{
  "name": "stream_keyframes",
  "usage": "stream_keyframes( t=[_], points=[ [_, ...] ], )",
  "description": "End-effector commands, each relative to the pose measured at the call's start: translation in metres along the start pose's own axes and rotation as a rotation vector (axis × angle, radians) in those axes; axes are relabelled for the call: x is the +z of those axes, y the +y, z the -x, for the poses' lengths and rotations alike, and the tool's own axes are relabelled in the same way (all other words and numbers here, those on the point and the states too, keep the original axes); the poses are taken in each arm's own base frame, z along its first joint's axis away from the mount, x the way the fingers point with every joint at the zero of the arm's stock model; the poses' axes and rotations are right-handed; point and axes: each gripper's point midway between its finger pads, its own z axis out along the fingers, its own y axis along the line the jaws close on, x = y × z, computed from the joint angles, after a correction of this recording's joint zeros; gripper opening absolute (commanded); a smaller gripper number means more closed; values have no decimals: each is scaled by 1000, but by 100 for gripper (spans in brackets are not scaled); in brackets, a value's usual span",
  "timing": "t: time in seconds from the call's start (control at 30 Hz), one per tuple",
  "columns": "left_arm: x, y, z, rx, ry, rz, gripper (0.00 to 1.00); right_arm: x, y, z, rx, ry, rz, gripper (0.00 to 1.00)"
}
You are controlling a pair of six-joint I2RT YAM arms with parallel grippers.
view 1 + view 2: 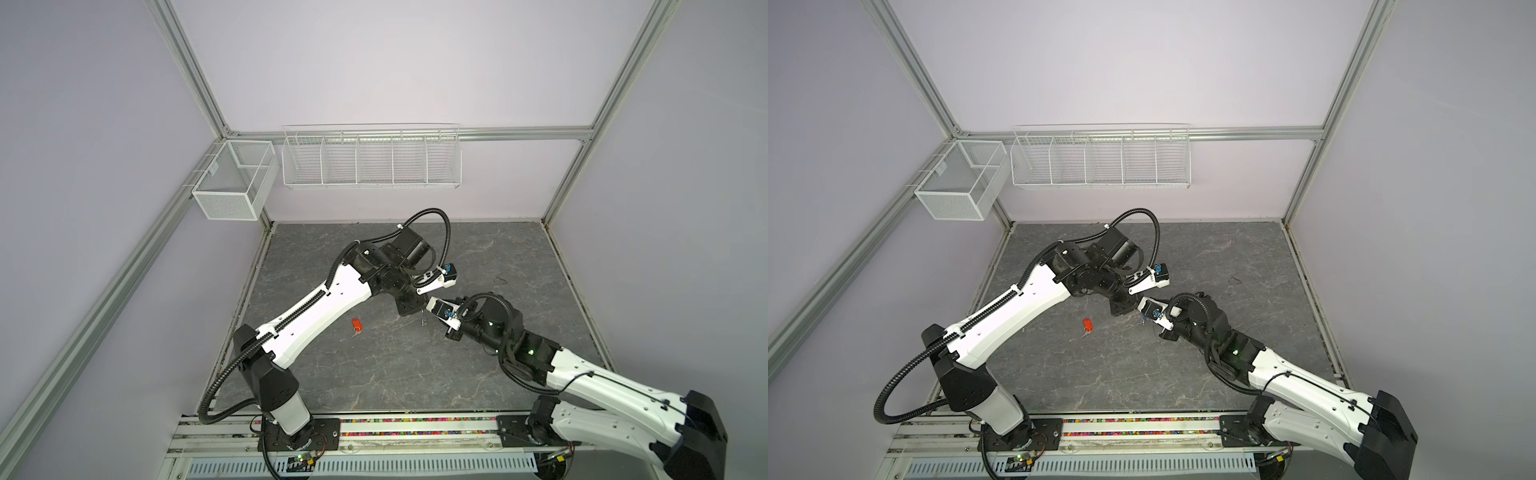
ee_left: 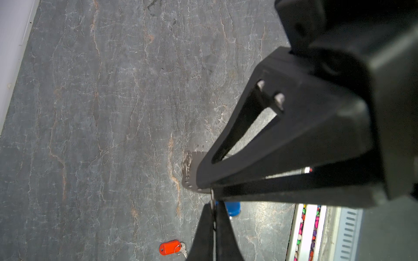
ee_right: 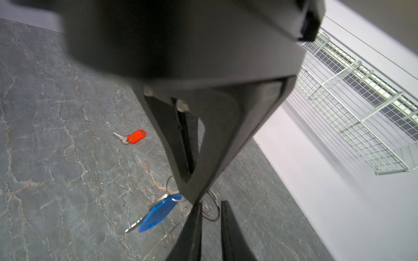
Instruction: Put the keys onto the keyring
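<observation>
Above the middle of the table my two grippers meet tip to tip. The left gripper (image 2: 213, 204) is shut on a thin metal piece at the edge of the keyring (image 2: 191, 171), a flat grey plate with holes and silver rings (image 3: 211, 211). The blue-tagged key (image 3: 158, 213) dangles at those fingertips, clear of the table. The right gripper (image 3: 210, 202) is open by a narrow gap, and the rings lie between its fingers. The orange-red-tagged key (image 1: 357, 325) lies alone on the table to the left of both grippers. The arms hide most of the keyring in both top views.
A white wire rack (image 1: 372, 160) hangs on the back wall with a mesh basket (image 1: 232, 183) at its left. A rail with coloured beads (image 1: 415, 422) runs along the table's front edge. A small dark scrap (image 1: 500, 277) lies at the right.
</observation>
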Motion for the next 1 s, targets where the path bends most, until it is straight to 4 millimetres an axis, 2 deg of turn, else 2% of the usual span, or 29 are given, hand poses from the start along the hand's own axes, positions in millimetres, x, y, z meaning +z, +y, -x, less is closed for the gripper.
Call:
stream_keyframes(
  t=[0.0, 0.07, 0.17, 0.43, 0.63, 0.97],
  points=[
    [0, -12, 0, 1, 24, -49, 0, 1, -16, 3, -1, -2, -102, 20],
    [1, -11, 0, 1, 26, -47, 0, -1, -21, 3, 8, -4, -136, 25],
    [2, -11, 3, 6, 21, -54, 0, 1, -20, -1, 7, 8, -137, 27],
    [6, -13, 12, 11, 0, -87, 0, 4, -23, 5, 23, -19, -164, 21],
    [8, -13, 19, 24, -12, -95, 0, 7, -18, 10, 31, -52, -139, 21],
    [12, -13, 23, 51, -20, -92, 0, 3, -21, 19, 71, -93, -148, 21]
  ],
)
